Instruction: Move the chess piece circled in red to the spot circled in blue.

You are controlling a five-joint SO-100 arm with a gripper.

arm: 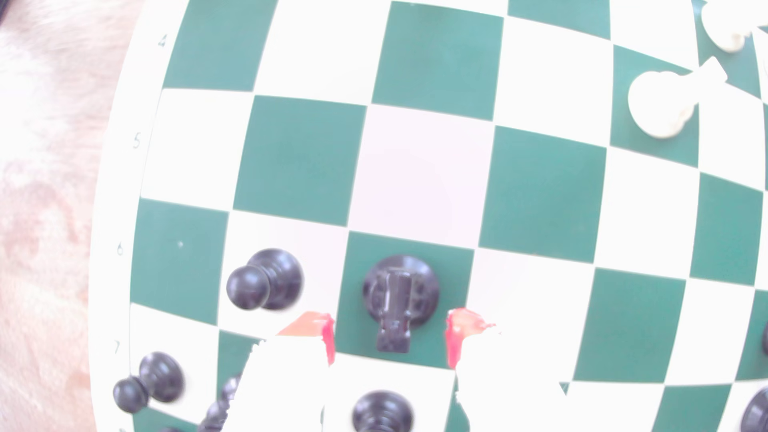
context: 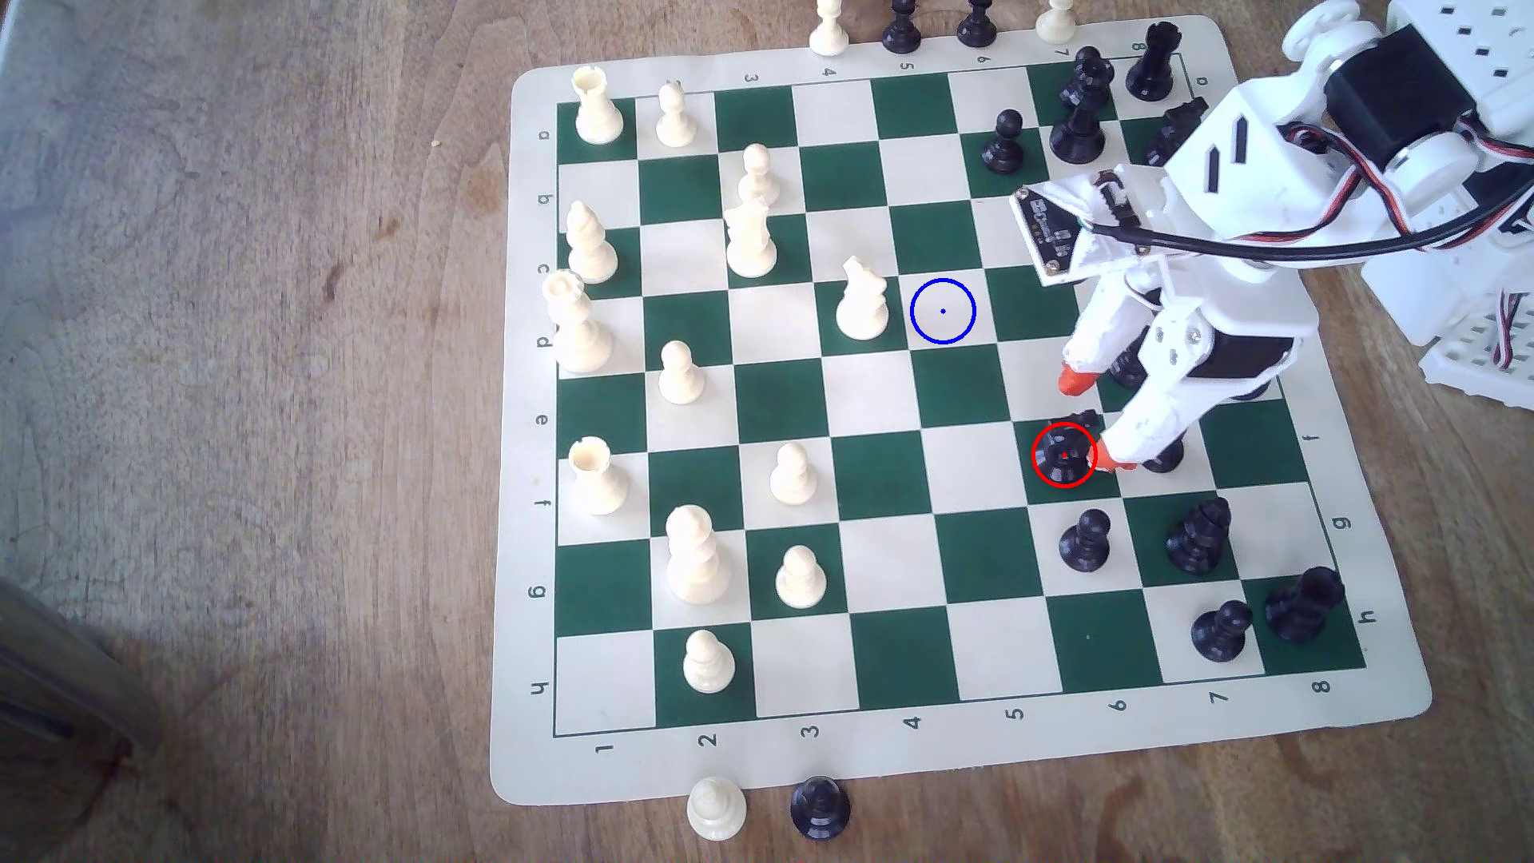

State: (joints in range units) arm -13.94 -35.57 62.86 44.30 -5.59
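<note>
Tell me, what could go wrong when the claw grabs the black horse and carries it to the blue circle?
The claw is open, its orange tips either side of the black knight without touching, so closing off-centre might tip it. A black pawn stands close by, and a fingertip could nudge it. The white knight stands right beside the blue-ringed square, so a low carry might bump it.

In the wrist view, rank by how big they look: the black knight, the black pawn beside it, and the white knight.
1. black knight
2. white knight, close to it, so unsure
3. black pawn, smallest
</note>
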